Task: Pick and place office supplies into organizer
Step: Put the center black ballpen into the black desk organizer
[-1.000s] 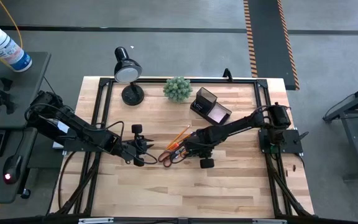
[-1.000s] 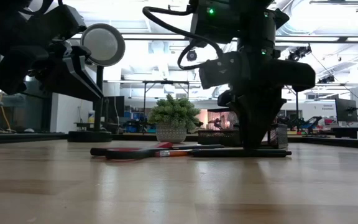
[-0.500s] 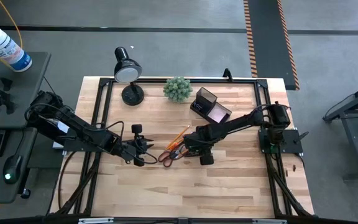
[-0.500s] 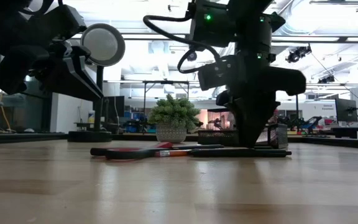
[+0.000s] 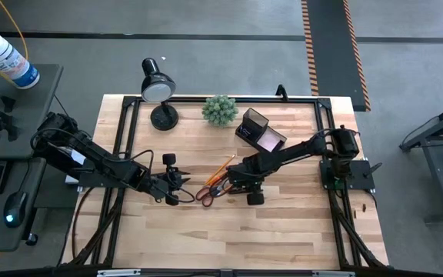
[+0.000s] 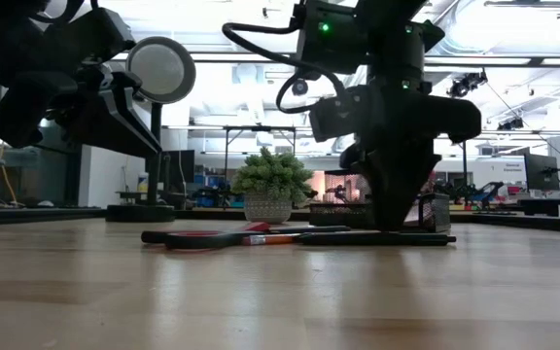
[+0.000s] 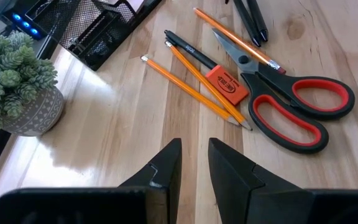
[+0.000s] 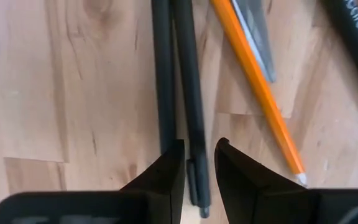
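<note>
Claw (image 8: 199,163) over pens (image 8: 178,81) — pencil (image 8: 253,81) beside

A pale wooden plank tabletop (image 5: 283,231) bordered by a black metal frame is seen. Along its far edge are set a black round-headed desk lamp (image 5: 158,91), a green plant ball in a grey pot (image 5: 220,110) and a dark metal mesh organizer (image 5: 258,131). Near the middle (laid flat) are red-and-black-handled scissors (image 7: 291,102), thin orange pencils (image 7: 191,90), dark pens (image 8: 176,81) and an orange eraser (image 7: 227,83).

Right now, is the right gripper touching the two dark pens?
Cannot tell. In the right wrist view the right gripper straddles the pens, fingertips overlapping them, with no clear contact or gap.
</note>
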`<state>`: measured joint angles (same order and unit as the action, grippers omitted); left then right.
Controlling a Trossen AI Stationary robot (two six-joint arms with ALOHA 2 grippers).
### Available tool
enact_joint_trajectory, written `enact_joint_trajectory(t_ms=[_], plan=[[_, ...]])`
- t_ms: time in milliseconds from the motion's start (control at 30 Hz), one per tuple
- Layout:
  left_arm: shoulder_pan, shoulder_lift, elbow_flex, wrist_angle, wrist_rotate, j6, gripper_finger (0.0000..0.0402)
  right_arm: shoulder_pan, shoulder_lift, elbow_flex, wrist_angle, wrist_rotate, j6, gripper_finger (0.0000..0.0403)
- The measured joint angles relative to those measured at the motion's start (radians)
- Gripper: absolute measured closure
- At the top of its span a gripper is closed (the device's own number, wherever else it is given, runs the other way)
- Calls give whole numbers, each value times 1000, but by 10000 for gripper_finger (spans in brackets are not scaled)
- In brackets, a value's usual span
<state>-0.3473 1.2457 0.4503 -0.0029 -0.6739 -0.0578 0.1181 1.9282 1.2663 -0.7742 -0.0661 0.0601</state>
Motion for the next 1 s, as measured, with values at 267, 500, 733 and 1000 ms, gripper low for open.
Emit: enact_joint_trajectory(t_ms=[267, 500, 733, 1000], plan=[[0, 0, 0, 0, 0, 0, 334, 2, 7, 0, -3, 24, 11, 324], [0, 0, 0, 0, 0, 0, 334, 2, 2, -82, 81, 28, 41, 324], [0, 0, 0, 0, 0, 0, 334, 2, 2, -108, 105, 30, 58, 326], [0, 0, 0, 0, 0, 0, 334, 2, 4, -109, 109, -1, 35, 385]])
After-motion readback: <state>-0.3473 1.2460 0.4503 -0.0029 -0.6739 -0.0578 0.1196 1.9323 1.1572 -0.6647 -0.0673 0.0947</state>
